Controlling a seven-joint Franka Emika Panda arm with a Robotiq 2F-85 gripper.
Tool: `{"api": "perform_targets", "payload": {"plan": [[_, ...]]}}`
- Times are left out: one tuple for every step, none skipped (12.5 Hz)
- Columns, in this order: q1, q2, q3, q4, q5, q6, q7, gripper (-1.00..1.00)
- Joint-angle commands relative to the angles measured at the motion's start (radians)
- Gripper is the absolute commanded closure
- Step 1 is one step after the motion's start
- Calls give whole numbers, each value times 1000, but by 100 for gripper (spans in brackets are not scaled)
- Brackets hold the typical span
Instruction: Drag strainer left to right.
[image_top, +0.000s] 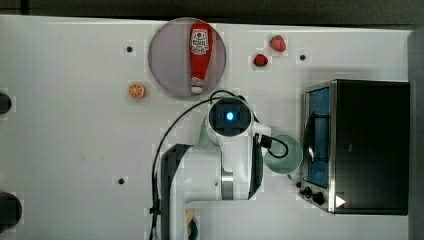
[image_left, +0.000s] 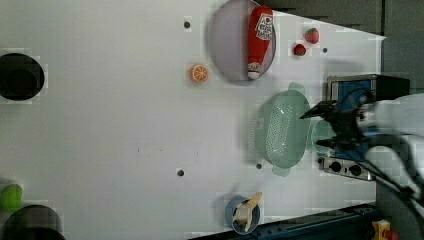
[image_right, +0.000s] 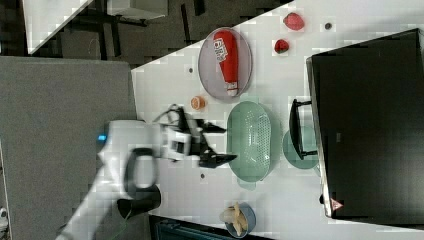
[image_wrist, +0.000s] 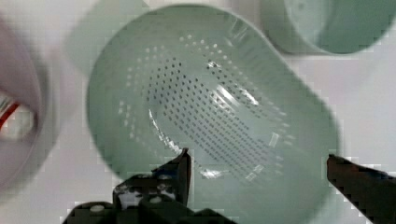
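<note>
Your tool (image_right: 216, 143) hangs with its two dark fingers spread wide apart, holding nothing. The strainer (image_right: 249, 139), a pale green oval dotted with holes, lies on the white desk (image_left: 110, 125) directly below; the wrist view shows the fingers spanning one end of it. In the right view, a smooth round green bowl (image_right: 300, 150) sits just to the strainer's right, against the black toaster oven (image_right: 370, 120). A grey plate (image_right: 207, 65) bearing a ketchup bottle (image_right: 227, 57) lies just beyond the strainer's far end. My judgement: dragging toward the right view's right would quickly push the strainer into the bowl and oven, and a shallow grip on the broad rim could slip.
</note>
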Motion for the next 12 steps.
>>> {"api": "perform_targets", "payload": {"plan": [[-10, -171, -28, 147, 63, -234, -144, -100], [-10, -207, -28, 187, 87, -336, -145, -100], [-10, -238, -27, 227, 114, -408, -145, -100], [-10, -263, -27, 267, 113, -453, -157, -100], [-10, -284, -26, 304, 107, -505, -195, -100], [-10, -301, -24, 336, 103, -567, -235, -100], [-10, -310, -23, 361, 103, -612, -251, -100], [-10, -315, -23, 376, 102, -631, -252, -100], [-10, -315, -24, 379, 102, -632, -252, -100], [-10, -315, -24, 377, 102, -629, -252, -100], [-10, -312, -23, 373, 102, -627, -252, -100], [-10, -307, -23, 372, 102, -627, -252, -100]]}}
